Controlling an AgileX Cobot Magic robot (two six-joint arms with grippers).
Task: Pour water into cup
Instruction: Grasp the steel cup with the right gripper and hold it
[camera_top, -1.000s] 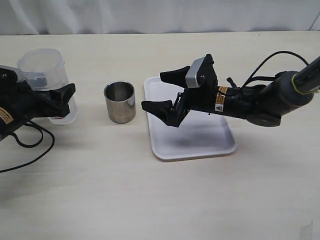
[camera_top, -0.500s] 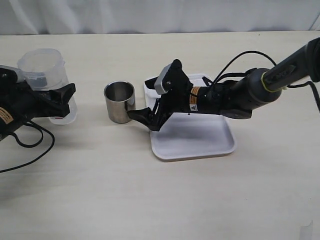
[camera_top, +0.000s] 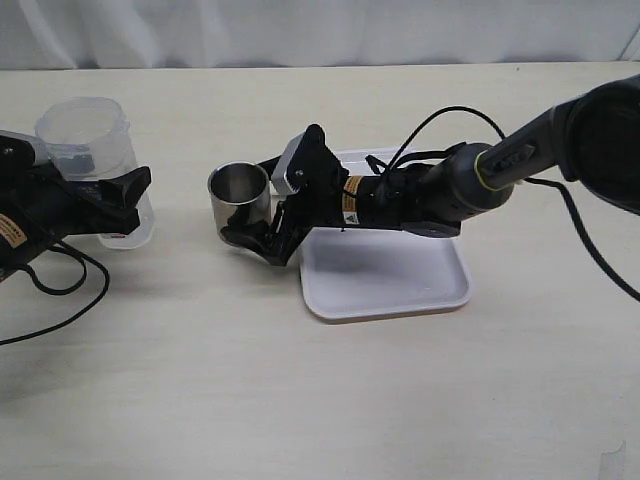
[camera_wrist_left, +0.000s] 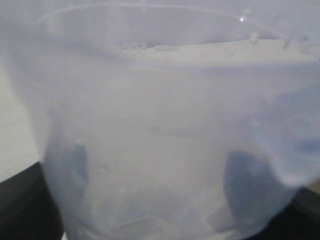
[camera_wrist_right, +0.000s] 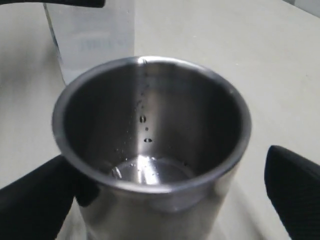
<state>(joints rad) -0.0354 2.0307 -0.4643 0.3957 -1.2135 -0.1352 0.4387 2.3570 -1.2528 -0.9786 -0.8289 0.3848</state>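
Cup (camera_top: 238, 193) of shiny stainless steel stands upright on the table (camera_top: 300, 400), just off the nine o'clock edge of the white tray (camera_top: 400, 285), with drops clinging to its inner wall. My right claw (camera_top: 250, 205) is spread wide around it; one finger (camera_wrist_right: 32, 205) lies close against its side and the other (camera_wrist_right: 295, 195) stands clear. At nine o'clock from the cup, my left claw (camera_top: 118, 185) is clamped on the clear plastic container (camera_top: 80, 135). In the left wrist view its fingers show dark through the walls.
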